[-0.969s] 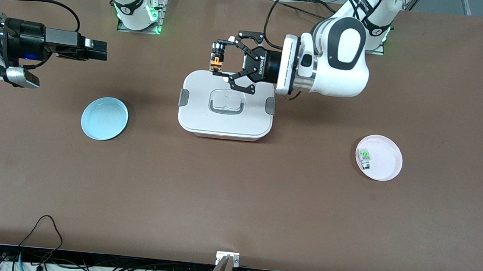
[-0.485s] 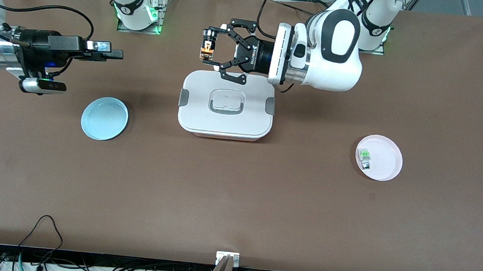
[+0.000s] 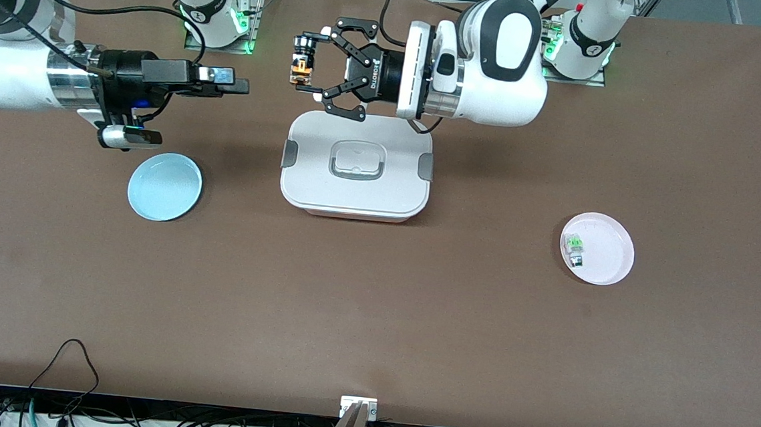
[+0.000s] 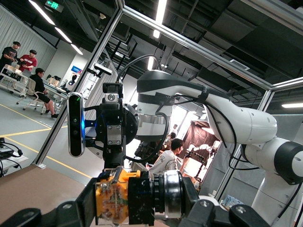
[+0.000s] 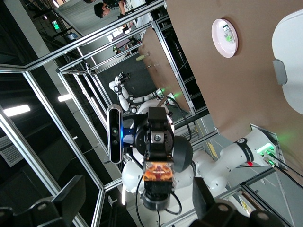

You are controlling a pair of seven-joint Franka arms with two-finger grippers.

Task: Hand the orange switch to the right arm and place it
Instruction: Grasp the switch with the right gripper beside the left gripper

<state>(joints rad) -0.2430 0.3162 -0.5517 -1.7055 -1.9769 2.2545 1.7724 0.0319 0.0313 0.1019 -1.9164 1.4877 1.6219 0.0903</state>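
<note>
The orange switch [image 3: 300, 67], a small black part with an orange block, is held in the air in my left gripper [image 3: 302, 64], just off the white box's edge nearest the arm bases. In the left wrist view the switch [image 4: 113, 198] sits clamped between the fingers of the left gripper [image 4: 137, 201]. My right gripper [image 3: 232, 85] points at the switch from the right arm's end, a short gap away. In the right wrist view the right gripper [image 5: 137, 198] is open and empty, and the switch [image 5: 157, 171] shows between its fingers, farther off.
A white lidded box [image 3: 353, 201] stands mid-table. A light blue plate [image 3: 165, 186] lies under the right wrist, nearer the front camera. A pink plate [image 3: 608, 256] toward the left arm's end holds a green-and-silver component [image 3: 574, 246].
My left gripper has carried the switch toward the right arm's end and away from the box. My right gripper has moved toward it, so the gap is much smaller.
</note>
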